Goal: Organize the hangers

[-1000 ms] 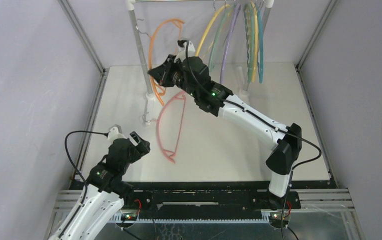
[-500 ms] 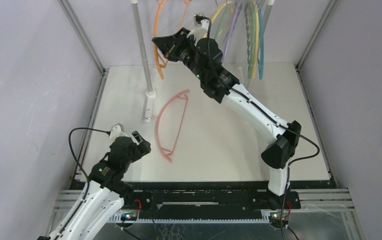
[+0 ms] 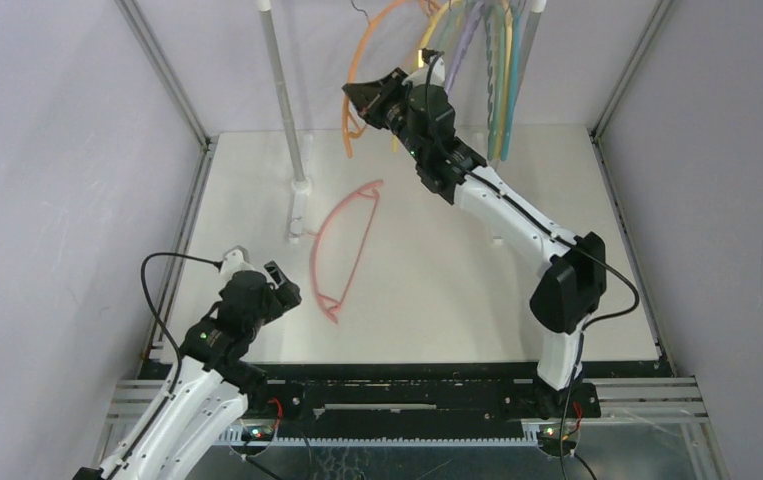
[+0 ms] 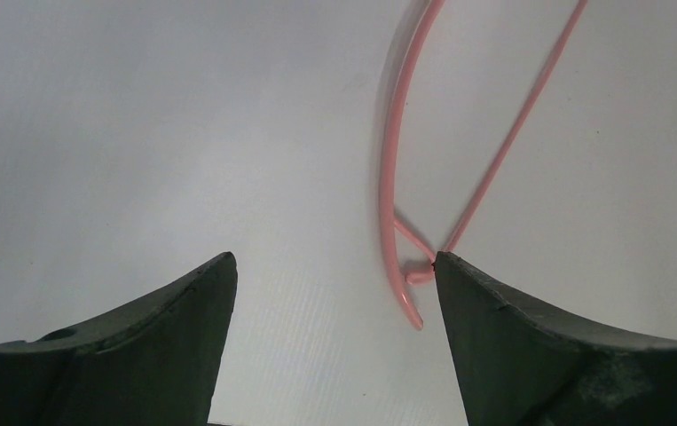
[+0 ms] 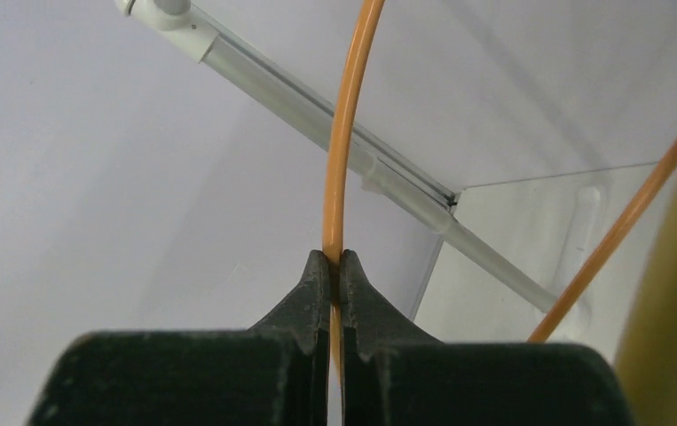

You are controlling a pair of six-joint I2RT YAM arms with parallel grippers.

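My right gripper [image 3: 355, 96] is raised near the top of the rail, shut on the thin curved bar of an orange hanger [image 3: 362, 50]. The right wrist view shows that bar [image 5: 345, 133] pinched between the closed fingertips of the gripper [image 5: 335, 257]. A pink hanger [image 3: 317, 262] lies flat on the table. My left gripper [image 3: 282, 285] hovers open just left of its near end. In the left wrist view that end [image 4: 386, 160] lies beside the right fingertip, with nothing between the jaws of the gripper [image 4: 334, 259]. Several hangers [image 3: 506, 80] in yellow, green, lilac and teal hang at the back.
The white-and-metal rail frame has a post [image 3: 282, 100] at the back left with a foot [image 3: 300, 190] on the table, and its bar [image 5: 317, 106] runs behind the orange hanger. Grey walls close in the left, right and back sides.
My right arm has lifted the orange hanger up and to the right, toward the hanging group. The left arm has stayed put and the pink hanger has turned slightly on the table.
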